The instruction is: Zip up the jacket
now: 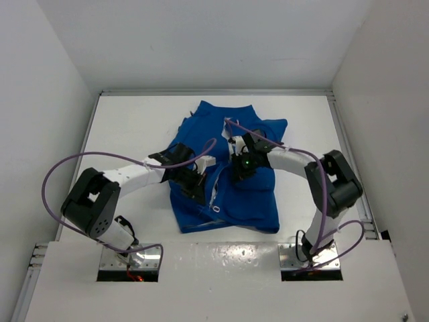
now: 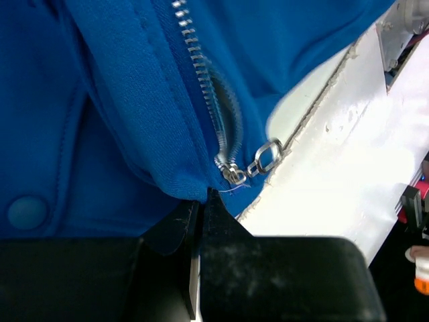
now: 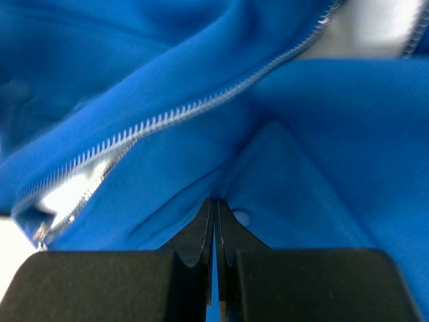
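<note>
Item: jacket [image 1: 258, 201], blue, lay front-up on the worktop [image 1: 134, 127], teeth apart above the slider [image 2: 233, 176], which sat at the hem
Left hand [image 2: 201, 204]: pressed together, pinching hem fabric just beneath the slider
Right hand [image 3: 214, 208]: pressed together on a fold of the right panel, collarward of the slider
Pull ring [image 2: 267, 155]: free, touching the slider
Handling: you did best to hold the hem taut as anchor, take the ring with the right hand, and draw collarward from the slider, in line with the teeth
</note>
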Controlling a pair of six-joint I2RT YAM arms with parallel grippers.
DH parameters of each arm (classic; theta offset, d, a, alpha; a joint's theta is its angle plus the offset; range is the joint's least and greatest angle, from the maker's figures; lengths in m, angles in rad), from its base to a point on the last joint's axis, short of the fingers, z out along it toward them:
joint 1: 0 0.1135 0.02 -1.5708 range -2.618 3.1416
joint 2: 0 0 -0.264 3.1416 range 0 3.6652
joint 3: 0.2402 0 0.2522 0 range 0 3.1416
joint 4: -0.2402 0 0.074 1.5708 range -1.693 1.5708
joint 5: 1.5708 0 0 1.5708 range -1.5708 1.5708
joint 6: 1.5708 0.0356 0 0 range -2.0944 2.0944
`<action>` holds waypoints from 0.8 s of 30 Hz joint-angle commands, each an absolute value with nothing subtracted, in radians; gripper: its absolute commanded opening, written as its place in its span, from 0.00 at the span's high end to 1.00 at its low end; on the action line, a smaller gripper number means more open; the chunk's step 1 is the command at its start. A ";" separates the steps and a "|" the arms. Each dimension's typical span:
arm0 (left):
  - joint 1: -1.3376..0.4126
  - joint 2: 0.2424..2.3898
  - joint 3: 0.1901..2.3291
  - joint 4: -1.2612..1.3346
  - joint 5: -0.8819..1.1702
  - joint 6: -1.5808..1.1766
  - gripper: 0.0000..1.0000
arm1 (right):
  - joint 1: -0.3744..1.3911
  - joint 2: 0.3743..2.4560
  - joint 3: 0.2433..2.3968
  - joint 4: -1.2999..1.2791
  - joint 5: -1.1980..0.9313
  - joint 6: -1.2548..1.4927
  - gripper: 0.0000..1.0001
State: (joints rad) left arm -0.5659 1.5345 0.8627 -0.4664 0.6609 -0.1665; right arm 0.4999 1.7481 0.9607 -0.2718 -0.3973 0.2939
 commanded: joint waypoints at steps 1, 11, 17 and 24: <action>-0.604 1.540 0.911 -0.477 0.654 -0.152 1.00 | 0.489 1.833 1.092 -0.384 -0.247 0.305 1.00; -0.670 1.609 0.942 -0.477 0.572 -0.152 1.00 | 0.278 1.950 1.245 -0.416 -0.164 0.368 1.00; -0.681 1.687 0.991 -0.468 0.572 -0.161 1.00 | 0.161 1.980 1.327 -0.449 -0.152 0.321 1.00; -0.681 1.701 1.014 -0.468 0.592 -0.161 1.00 | 0.124 1.759 1.174 -0.286 -0.502 0.169 0.87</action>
State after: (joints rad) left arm -0.6693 1.7023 0.9806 -0.4686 0.5827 -0.1654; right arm 0.1043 1.9308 1.2465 -0.3862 -0.2913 0.2623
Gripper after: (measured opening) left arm 0.064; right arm 0.108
